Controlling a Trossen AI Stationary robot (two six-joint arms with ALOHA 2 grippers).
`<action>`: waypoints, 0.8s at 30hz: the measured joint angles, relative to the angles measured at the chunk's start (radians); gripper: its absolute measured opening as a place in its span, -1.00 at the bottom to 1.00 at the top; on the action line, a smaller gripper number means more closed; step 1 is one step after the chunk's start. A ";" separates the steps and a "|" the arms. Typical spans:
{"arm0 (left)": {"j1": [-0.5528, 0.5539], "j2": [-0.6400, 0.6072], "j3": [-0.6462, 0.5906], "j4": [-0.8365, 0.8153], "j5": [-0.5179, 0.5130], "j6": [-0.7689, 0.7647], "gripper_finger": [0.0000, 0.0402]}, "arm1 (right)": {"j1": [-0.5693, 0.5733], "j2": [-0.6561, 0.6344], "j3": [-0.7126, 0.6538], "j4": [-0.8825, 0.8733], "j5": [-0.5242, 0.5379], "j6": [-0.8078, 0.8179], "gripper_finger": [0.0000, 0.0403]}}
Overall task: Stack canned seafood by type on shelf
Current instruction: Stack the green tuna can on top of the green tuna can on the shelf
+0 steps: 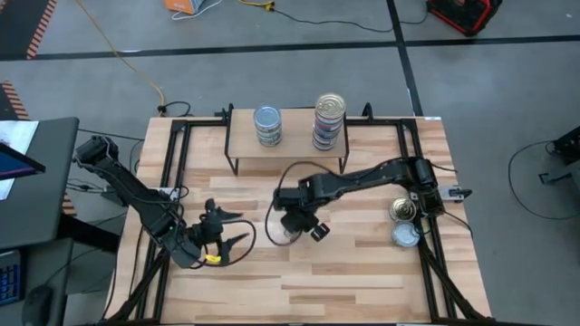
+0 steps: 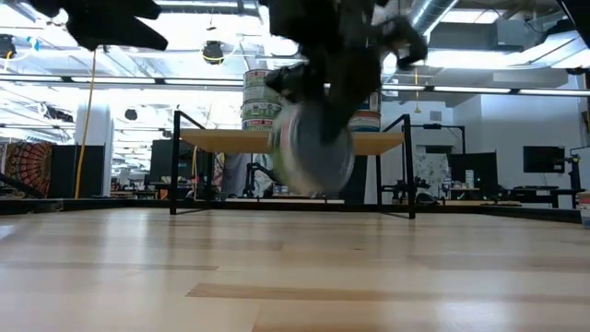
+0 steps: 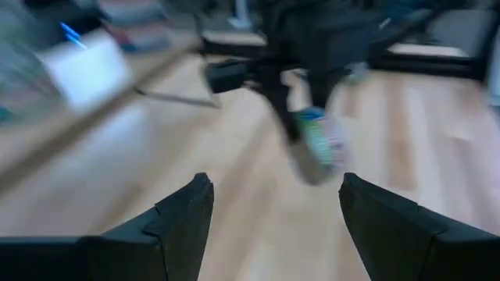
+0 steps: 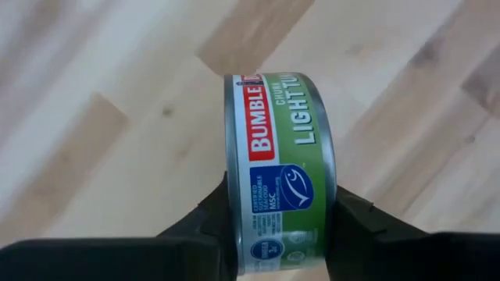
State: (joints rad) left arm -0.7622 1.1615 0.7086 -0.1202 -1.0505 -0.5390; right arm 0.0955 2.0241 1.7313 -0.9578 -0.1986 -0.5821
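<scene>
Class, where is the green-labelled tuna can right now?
The green-labelled tuna can sits on edge in the right tool, mid-table in the high view, in front of the shelf.

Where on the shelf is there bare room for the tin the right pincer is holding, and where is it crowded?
The shelf has bare wood between the short stack and the tall stack, and a strip at its left end. The tabletop's right edge is crowded: two loose tins by the right arm's base. The right pincer grips a green-labelled tin on edge; the left pincer waits open.
</scene>
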 joint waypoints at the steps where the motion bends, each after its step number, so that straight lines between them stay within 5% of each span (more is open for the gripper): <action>1: 0.001 -0.005 0.000 0.000 -0.044 0.031 0.32 | -0.011 -0.013 0.019 -0.023 -0.024 0.022 -0.24; 6: 0.002 -0.032 0.000 0.003 -0.235 0.237 0.32 | -0.080 -0.093 0.094 -0.070 -0.042 0.054 -0.19; 11: 0.071 -0.041 0.000 0.039 -0.206 0.522 0.32 | -0.171 -0.164 0.170 -0.055 -0.093 0.197 -0.23; 17: 0.128 0.005 0.000 0.134 -0.160 1.159 0.32 | -0.246 -0.221 0.182 -0.024 -0.286 0.406 -0.20; 21: 0.143 0.054 0.000 0.309 -0.239 1.605 0.32 | -0.262 -0.239 0.182 -0.032 -0.306 0.527 -0.20; 24: 0.153 0.091 0.004 0.440 -0.205 1.867 0.32 | -0.262 -0.239 0.182 -0.034 -0.313 0.605 -0.22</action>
State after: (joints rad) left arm -0.6088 1.2525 0.7128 0.3198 -1.2551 1.3285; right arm -0.1669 1.7847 1.9134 -0.9920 -0.5116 0.0228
